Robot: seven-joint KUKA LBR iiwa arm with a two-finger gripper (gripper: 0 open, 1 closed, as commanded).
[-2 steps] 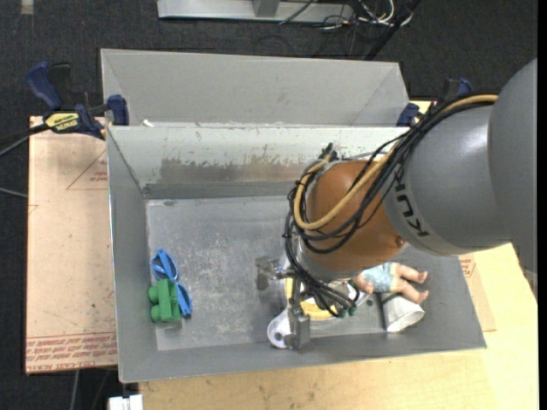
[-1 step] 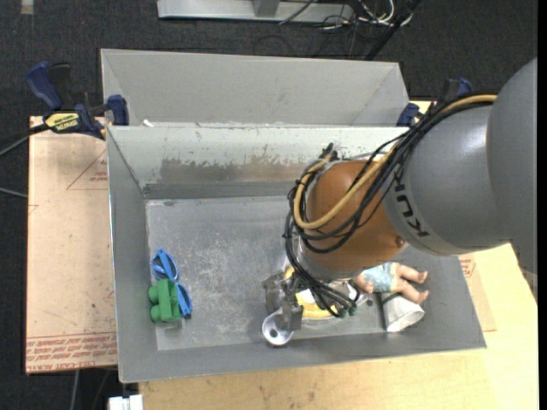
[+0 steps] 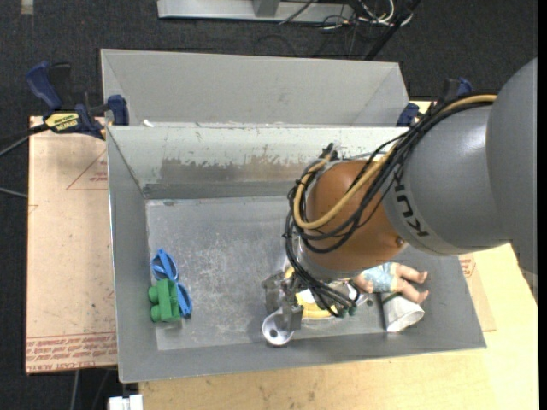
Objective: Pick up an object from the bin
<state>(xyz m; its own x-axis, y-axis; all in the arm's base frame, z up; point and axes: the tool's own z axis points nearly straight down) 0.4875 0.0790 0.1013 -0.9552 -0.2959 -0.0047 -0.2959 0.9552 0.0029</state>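
Currently claw [image 3: 284,310] (grip unreadable) near one doll [image 3: 398,278], one white cone [image 3: 402,316]; one green-blue toy [image 3: 168,293] far left.

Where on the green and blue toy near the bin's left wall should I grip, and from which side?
Grip the green and blue toy by its chunky green end, coming straight down from above. It lies flat on the bin floor close to the left wall, which likely blocks a sideways approach; its blue loops look thin and harder to pinch.
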